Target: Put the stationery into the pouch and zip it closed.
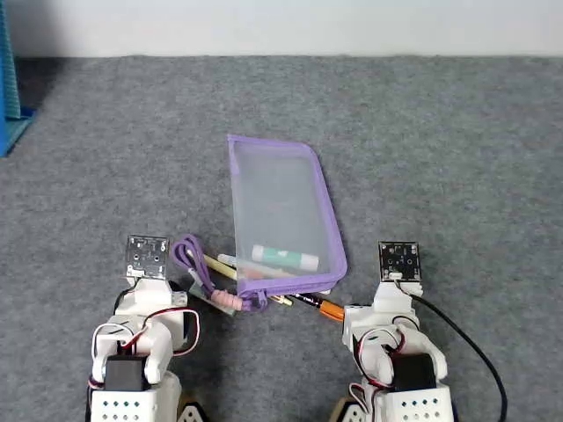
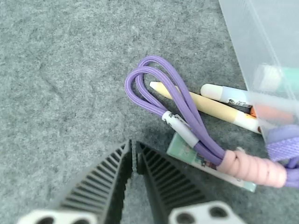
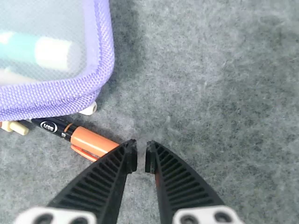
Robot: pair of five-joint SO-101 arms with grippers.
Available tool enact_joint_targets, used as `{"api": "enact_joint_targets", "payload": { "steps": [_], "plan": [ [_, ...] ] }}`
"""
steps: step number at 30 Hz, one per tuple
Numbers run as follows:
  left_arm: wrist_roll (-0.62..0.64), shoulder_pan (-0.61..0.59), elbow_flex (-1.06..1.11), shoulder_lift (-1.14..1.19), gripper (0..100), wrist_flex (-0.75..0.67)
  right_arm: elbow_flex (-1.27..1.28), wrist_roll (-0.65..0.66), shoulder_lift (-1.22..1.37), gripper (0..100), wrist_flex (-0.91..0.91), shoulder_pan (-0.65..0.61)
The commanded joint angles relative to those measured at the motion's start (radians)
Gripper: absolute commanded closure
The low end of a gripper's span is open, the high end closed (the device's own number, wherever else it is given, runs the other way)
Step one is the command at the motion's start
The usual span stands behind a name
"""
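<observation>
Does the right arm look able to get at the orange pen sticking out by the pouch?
Probably yes. The orange pen lies uncovered just beside the right gripper, with nothing between them; only its far end disappears at the edge of the pouch. The jaws, nearly shut, would need opening first.

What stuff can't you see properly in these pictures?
- Orange pen: right wrist view, its far end is hidden under the pouch.
- Card: left wrist view, partly covered by the purple strap.
- Tube inside the pouch: high view, blurred by the frosted wall.
</observation>
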Motion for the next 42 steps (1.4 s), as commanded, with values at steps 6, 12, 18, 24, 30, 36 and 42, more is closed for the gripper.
{"api": "enact_joint_targets", "payload": {
  "steps": [6,12,18,24,30,36,42],
  "plan": [
    [0.008,0.003,-0.008,-0.011,99,0.003,0.018,-0.003,-0.010,94.4,0.005,0.010],
    [0.008,0.003,-0.008,-0.011,99,0.003,0.018,-0.003,-0.010,94.4,0.005,0.010],
    [0.008,0.003,-0.008,-0.011,99,0.003,0.018,-0.003,-0.010,94.5,0.005,0.002],
    [0.008,0.003,-0.008,-0.011,99,0.003,0.018,-0.003,-0.010,94.5,0.005,-0.036],
    [0.008,0.003,-0.008,-0.011,99,0.003,0.017,-0.003,-0.010,94.3,0.013,-0.064],
    [0.008,0.003,-0.008,-0.011,99,0.003,0.011,0.000,-0.010,94.2,0.024,-0.044],
    [0.008,0.003,-0.008,-0.011,99,0.003,-0.087,0.000,-0.010,94.1,0.019,0.041]
  ]
}}
